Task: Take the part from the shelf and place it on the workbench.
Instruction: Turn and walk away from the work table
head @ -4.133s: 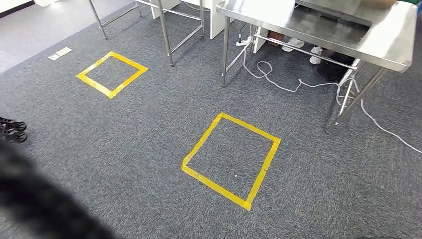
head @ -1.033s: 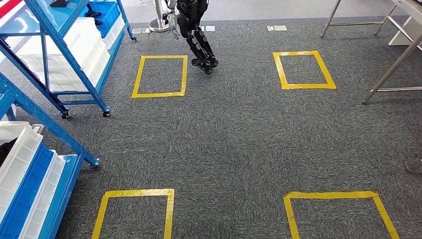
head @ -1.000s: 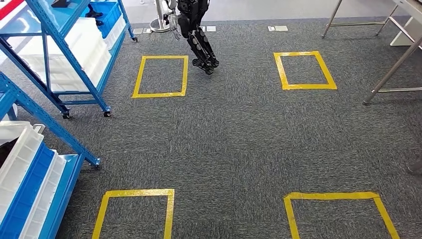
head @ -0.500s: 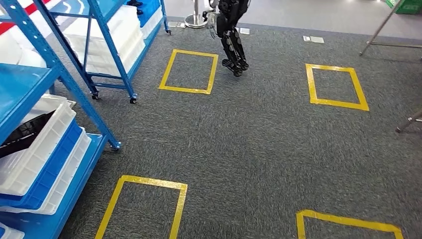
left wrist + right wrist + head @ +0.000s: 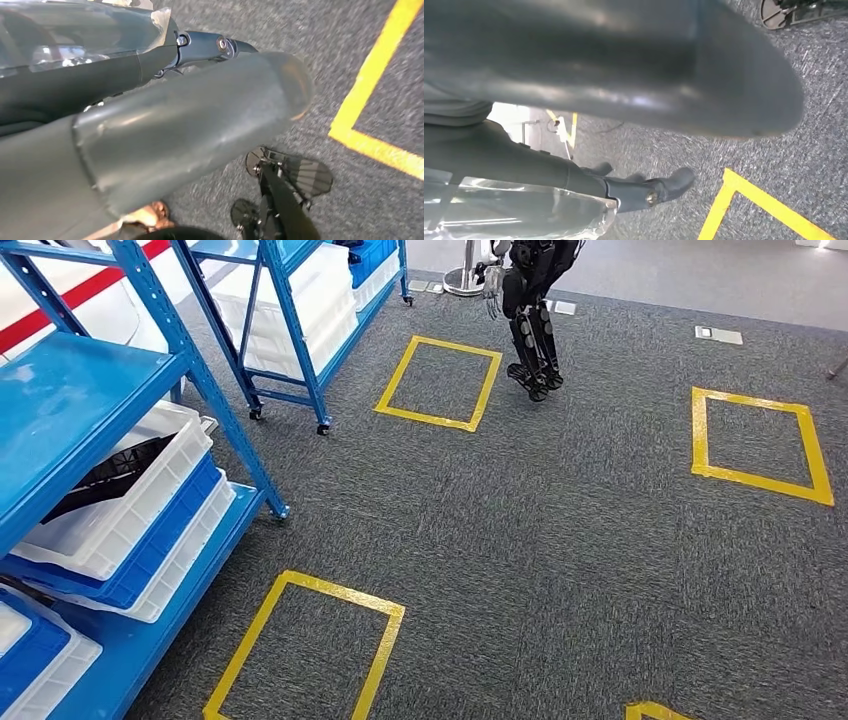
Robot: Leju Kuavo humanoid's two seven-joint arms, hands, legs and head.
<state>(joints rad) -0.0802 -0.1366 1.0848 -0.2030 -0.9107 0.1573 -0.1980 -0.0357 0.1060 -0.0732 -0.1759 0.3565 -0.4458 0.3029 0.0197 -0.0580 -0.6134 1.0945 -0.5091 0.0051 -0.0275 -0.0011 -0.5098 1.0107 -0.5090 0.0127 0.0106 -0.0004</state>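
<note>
Item: approach to the shelf, step in hand by my judgement; the part is not yet taken.

Left hand: hanging beside the body over the carpet. The thick grey thumb is lying along the view, a darker finger is showing behind it. Nothing is seen in the fingers; how far apart they are I cannot tell.

Right hand: likewise hanging low, blurred, with one dark finger reaching out. No object is visible in it; its opening I cannot tell.

Part: a dark, flat, ribbed-looking piece lying tilted inside a white bin stacked on a blue bin, under the blue shelf board. It is sitting well apart from both sets of fingers, ahead and to the left side. Much of it is hidden by the board and the bin wall.

Method, as judgement: the robot should be stopping square inside the yellow floor square in front of the shelf before raising either arm, so that the fingers are entering the gap under the board level and clearing the bin rim.

Also present: another humanoid robot standing well apart, beyond a farther yellow square.
</note>
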